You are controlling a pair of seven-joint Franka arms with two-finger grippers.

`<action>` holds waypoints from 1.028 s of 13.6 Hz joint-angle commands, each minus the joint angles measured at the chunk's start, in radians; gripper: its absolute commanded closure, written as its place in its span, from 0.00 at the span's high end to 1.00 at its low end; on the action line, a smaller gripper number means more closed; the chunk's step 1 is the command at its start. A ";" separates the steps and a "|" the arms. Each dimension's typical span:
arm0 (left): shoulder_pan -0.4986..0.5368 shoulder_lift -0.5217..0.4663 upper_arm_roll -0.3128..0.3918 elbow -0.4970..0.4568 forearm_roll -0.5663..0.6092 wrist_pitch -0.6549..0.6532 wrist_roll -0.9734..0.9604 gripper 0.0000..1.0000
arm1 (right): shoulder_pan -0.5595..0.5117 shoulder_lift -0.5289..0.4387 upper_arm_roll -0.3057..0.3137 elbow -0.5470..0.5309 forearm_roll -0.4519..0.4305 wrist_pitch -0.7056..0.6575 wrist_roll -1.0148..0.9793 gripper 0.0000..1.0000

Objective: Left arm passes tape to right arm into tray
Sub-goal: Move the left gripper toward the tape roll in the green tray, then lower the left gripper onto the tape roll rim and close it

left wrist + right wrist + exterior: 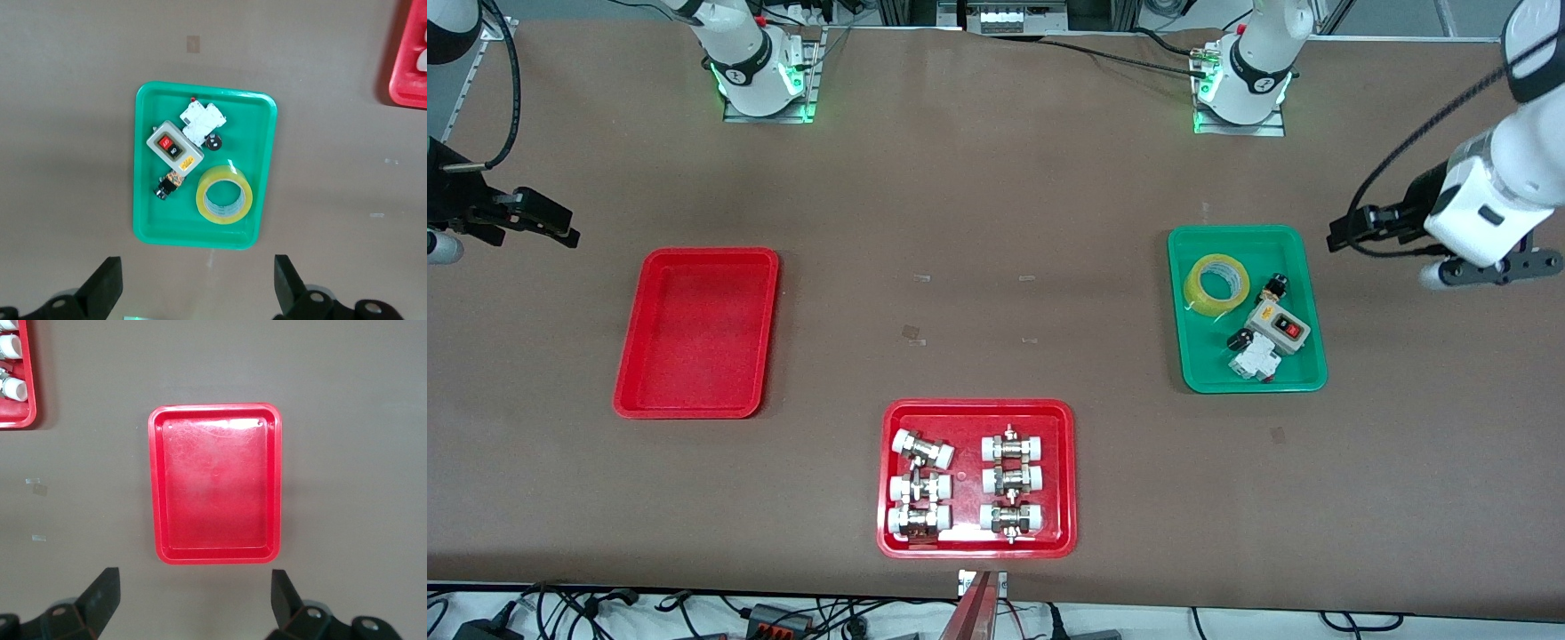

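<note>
While the tape [1216, 284] lies in the green tray [1307, 356], mid-right of the frame, the left end effector [199, 285] hangs spread above, the right end effector [195, 599] spread above the red tray [631, 391].

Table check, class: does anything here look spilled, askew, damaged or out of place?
Nothing stands out. The tape lies flat in the green tray with the switch box. The red tray holds nothing. The fittings sit in rows. Both pincers, left and right, are open, off the trays.
</note>
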 commanded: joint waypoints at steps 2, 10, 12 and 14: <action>0.001 0.101 -0.017 -0.070 0.049 0.164 0.033 1.00 | -0.009 -0.016 0.010 -0.009 -0.010 0.002 -0.017 1.00; -0.007 0.085 -0.033 -0.589 0.061 0.640 0.021 1.00 | -0.009 -0.013 0.012 -0.011 -0.010 0.005 -0.017 1.00; -0.008 0.076 -0.049 -0.649 0.061 0.684 0.021 1.00 | -0.009 -0.012 0.010 -0.008 -0.006 0.007 -0.017 1.00; -0.007 0.077 -0.052 -0.699 0.061 0.744 0.019 1.00 | -0.009 -0.009 0.010 -0.006 -0.006 0.007 -0.017 1.00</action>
